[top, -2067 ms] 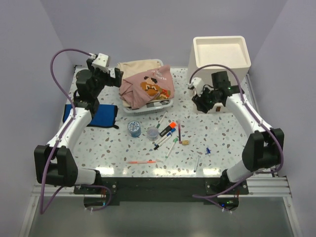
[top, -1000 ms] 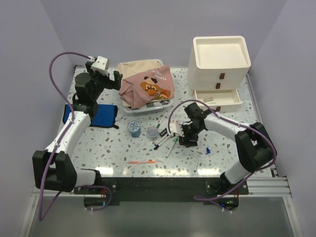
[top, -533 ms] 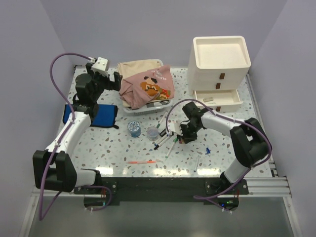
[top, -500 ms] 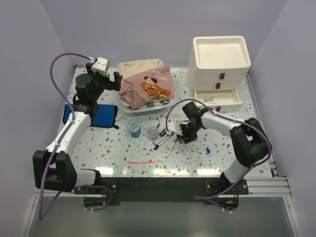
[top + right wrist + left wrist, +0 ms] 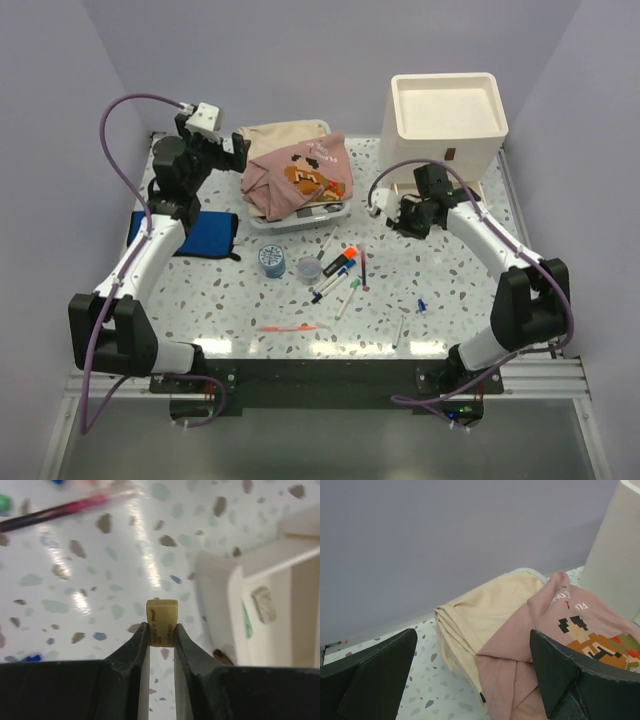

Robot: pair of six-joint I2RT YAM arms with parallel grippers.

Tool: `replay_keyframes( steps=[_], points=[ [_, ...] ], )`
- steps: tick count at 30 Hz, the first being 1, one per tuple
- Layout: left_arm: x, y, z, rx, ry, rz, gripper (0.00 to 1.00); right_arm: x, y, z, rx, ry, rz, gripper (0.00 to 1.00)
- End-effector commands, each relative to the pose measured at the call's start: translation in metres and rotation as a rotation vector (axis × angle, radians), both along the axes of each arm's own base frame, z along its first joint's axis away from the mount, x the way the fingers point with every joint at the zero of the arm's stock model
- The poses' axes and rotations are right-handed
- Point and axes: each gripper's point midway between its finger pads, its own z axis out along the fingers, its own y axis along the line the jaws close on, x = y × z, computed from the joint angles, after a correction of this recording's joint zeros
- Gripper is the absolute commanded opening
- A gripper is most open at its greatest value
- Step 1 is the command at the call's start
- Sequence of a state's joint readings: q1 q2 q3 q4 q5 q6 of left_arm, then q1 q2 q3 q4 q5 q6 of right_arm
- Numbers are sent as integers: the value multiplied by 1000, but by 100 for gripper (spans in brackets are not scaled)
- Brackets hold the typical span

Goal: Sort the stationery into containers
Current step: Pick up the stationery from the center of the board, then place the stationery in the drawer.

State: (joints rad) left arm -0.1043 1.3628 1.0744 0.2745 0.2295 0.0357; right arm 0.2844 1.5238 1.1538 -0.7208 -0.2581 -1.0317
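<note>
Most pens (image 5: 340, 268) are lying unsorted on the desk (image 5: 460, 300). The right tool (image 5: 161, 630) is pinching a beige eraser (image 5: 161, 614) beside the open drawer (image 5: 220, 570), which is already holding a white block (image 5: 262, 605). The left tool (image 5: 472, 672) is hovering wide open and empty over clothes (image 5: 520, 645).

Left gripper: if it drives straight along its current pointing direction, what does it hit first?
Likely the grey back wall, passing above the folded beige cloth and the pink printed shirt; the open left gripper frames both. Depth unclear.
</note>
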Motion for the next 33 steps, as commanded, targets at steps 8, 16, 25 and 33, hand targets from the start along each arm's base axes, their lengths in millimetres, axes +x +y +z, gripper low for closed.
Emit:
replay_keyframes(
  steps=[8,16,25,33],
  points=[
    [24,-19,59,-37,-102,-60,100,121,-37,29,-46,-274,-266,4],
    [34,-21,57,-37,-99,-58,100,153,-57,27,-103,-353,-371,14],
    [35,-23,56,-68,-99,-63,100,139,-62,37,-89,-356,-427,46],
    [22,-29,55,-100,-125,-89,100,81,-84,36,-88,-266,-481,30]
  ],
)
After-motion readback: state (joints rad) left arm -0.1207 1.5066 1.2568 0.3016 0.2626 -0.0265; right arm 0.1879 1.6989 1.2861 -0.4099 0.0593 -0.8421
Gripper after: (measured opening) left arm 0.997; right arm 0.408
